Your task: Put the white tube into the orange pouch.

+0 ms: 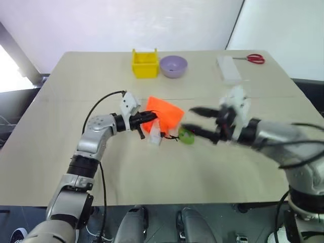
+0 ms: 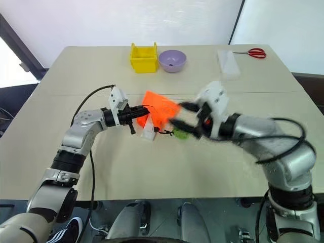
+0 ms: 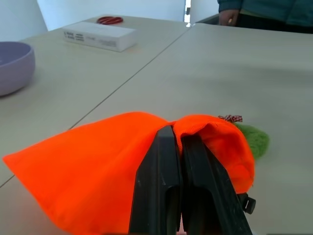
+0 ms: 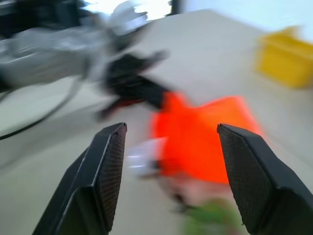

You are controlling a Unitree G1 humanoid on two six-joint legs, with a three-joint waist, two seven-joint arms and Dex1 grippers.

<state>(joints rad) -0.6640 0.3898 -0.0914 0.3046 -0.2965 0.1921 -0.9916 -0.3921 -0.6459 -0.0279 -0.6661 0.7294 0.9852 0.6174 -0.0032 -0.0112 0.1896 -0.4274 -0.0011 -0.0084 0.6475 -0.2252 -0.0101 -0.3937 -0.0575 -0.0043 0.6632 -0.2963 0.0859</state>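
While the left gripper [image 1: 152,118] pinches the top edge of the pouch [image 1: 164,116] with fingers pressed together, holding it up mid-table, the tube [image 1: 154,135] hangs white at the pouch's lower edge, and the green ball [image 1: 186,135] lies just beside. Close to the pouch's right, the right gripper [image 1: 198,121] hovers part open, holding nothing. Bin [image 1: 144,64], bowl [image 1: 173,66], box [image 1: 229,69] and scissors [image 1: 252,58] line the far edge, in two pairs. Near table [image 1: 167,177] lies bare.
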